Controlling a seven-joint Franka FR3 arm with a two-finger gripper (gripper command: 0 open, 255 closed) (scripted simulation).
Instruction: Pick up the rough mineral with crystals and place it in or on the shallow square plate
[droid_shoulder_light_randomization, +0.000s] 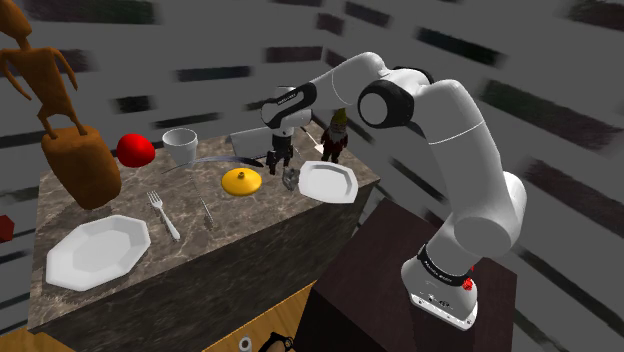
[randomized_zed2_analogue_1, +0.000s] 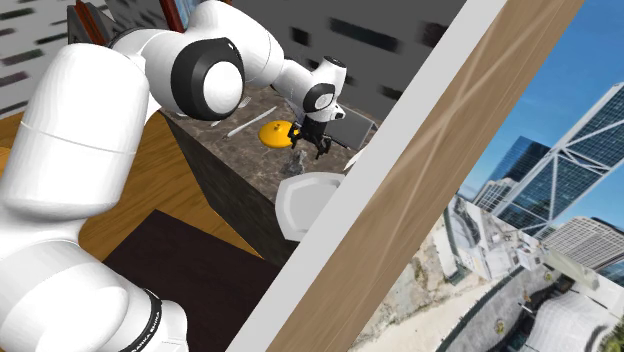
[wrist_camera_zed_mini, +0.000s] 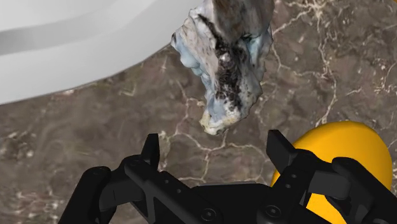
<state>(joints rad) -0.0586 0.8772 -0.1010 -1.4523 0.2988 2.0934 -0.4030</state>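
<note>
Partly cropped mineral (wrist_camera_zed_mini: 226, 63), plate (wrist_camera_zed_mini: 76, 44), claw (wrist_camera_zed_mini: 214, 145) spread

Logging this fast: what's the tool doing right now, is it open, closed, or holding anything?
The tool: open, holding nothing; the rough mineral lies just ahead of it, untouched.

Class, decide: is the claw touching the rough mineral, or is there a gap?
Apart. In the wrist view the claw is open, its fingers either side of the mineral and short of it, with marble tabletop showing between each fingertip and the rock.
</note>
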